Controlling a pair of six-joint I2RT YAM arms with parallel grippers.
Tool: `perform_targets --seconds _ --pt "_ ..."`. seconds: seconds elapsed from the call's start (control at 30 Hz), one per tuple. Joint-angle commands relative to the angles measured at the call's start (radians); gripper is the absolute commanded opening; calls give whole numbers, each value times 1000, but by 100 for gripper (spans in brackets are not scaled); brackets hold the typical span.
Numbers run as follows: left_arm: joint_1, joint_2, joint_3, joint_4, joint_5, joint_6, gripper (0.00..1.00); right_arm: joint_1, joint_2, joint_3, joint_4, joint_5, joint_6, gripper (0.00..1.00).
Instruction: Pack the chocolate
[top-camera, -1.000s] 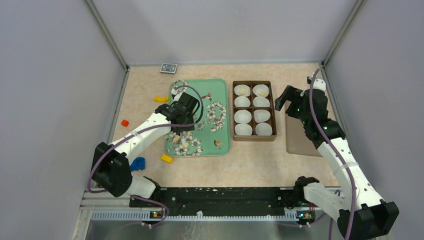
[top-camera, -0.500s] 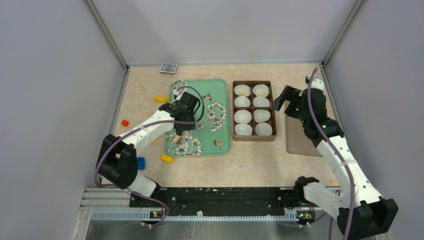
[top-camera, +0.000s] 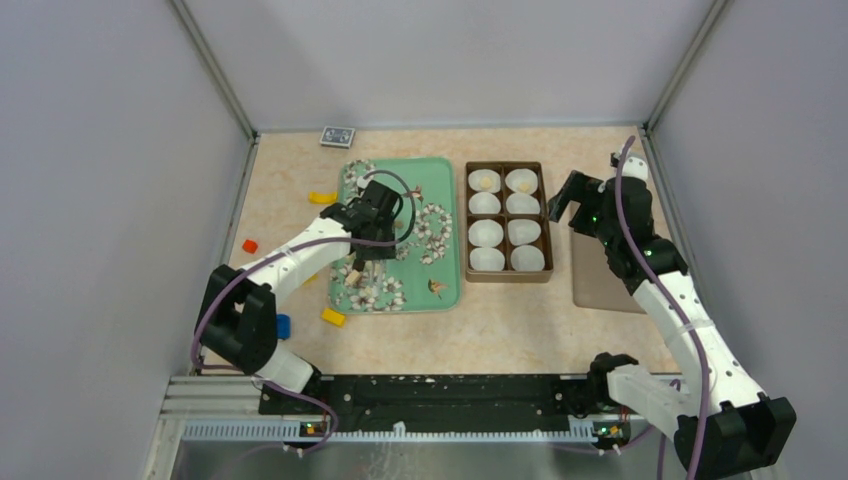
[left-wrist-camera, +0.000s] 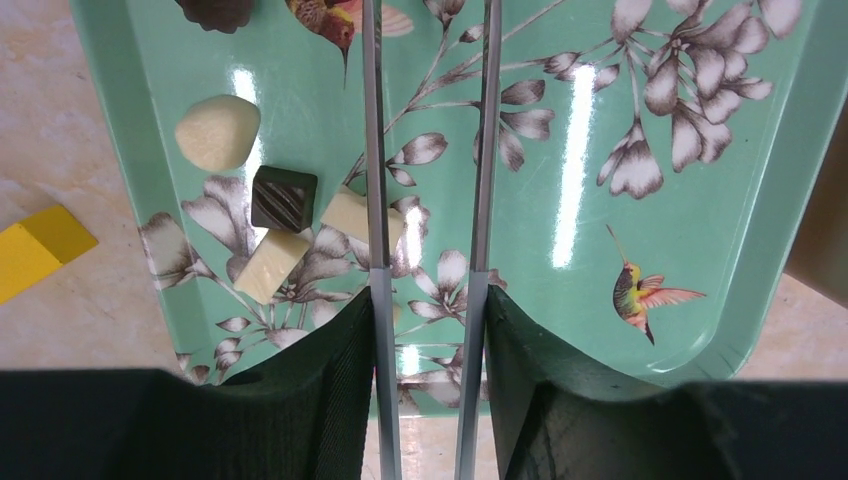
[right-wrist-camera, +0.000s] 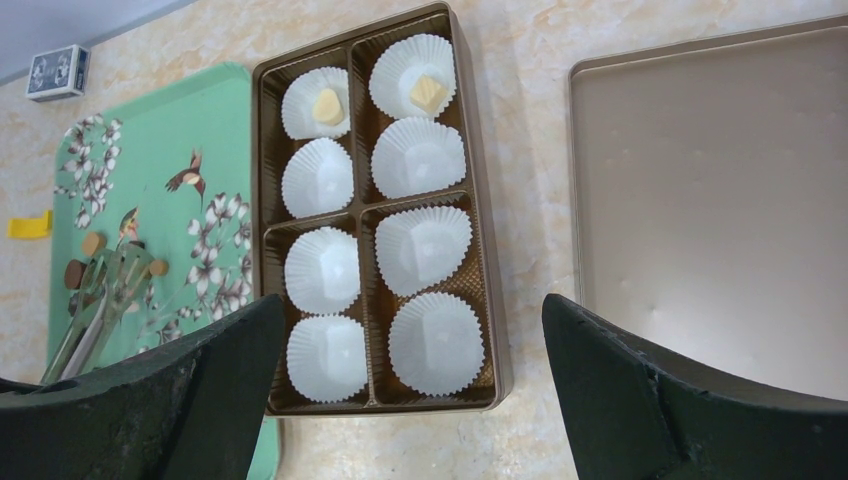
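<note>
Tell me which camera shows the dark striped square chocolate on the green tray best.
The left wrist view: the dark striped chocolate appears large and sharp, stripes visible, beside the left gripper. The top external view shows it too small to pick out; in the right wrist view I cannot identify it.

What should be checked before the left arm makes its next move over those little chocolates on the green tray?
1. Left tool open and empty: ok.
2. Chocolate lined up between its fingers: not ok; the nearest cream square lies off to the side.
3. Free cups in the box: ok; six of eight are empty.
4. Lid off: ok; the box is open.
5. Right tool out of the way: ok; it hangs open near the box.
</note>
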Motion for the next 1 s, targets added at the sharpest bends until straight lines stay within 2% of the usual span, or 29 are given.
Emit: perform_targets --seconds 0.0,0.37,0.97 --pt "2 -5 54 -10 23 20 48 -1 -6 14 24 1 1 98" --pt "3 -17 31 -103 49 -86 47 -1 -2 5 33 -4 5 98" --pt "2 47 38 -32 42 -74 47 -1 -5 4 32 0 1 98"
